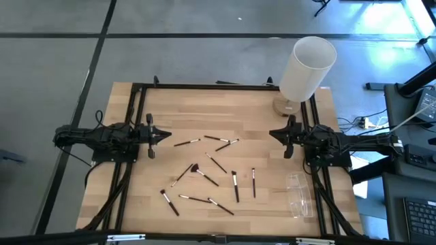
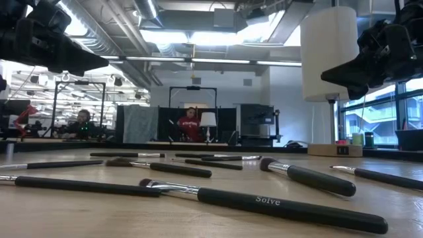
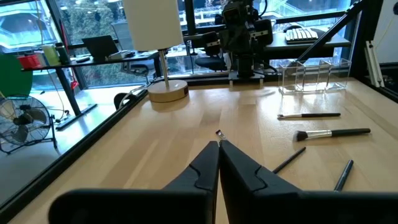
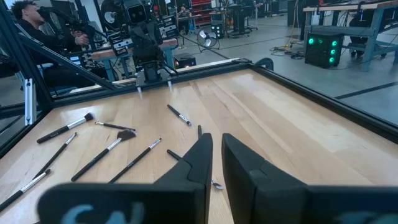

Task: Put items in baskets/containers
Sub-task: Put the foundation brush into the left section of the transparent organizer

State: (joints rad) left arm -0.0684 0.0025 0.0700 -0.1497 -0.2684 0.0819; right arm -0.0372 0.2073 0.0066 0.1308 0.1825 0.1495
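Front edge of table [image 1: 136,204]: the clear plastic box [image 1: 298,194] lies at the near right corner, close behind the right arm's side rail, with nothing visible in it.
Near brushes: a row of makeup brushes [image 1: 235,186] lies scattered just left of the box, dark handles with pale ferrules, all flat on the wood and all outside the box.
Middle brushes: a fan-tipped brush [image 1: 185,173] lies at an angle near the table's centre; thin ones [image 1: 216,139] lie between the two grippers.
Left gripper [image 1: 167,135]: hovers over the left side at mid-depth, jaws pressed together, holding nothing.
Right gripper [image 1: 273,133]: faces it from the right side, jaws a narrow slit apart, empty.
Far right corner: a tall white cylinder [image 1: 308,66] stands on a round wooden base [image 1: 285,107].
Room beyond: seated people [image 2: 191,125] at desks.
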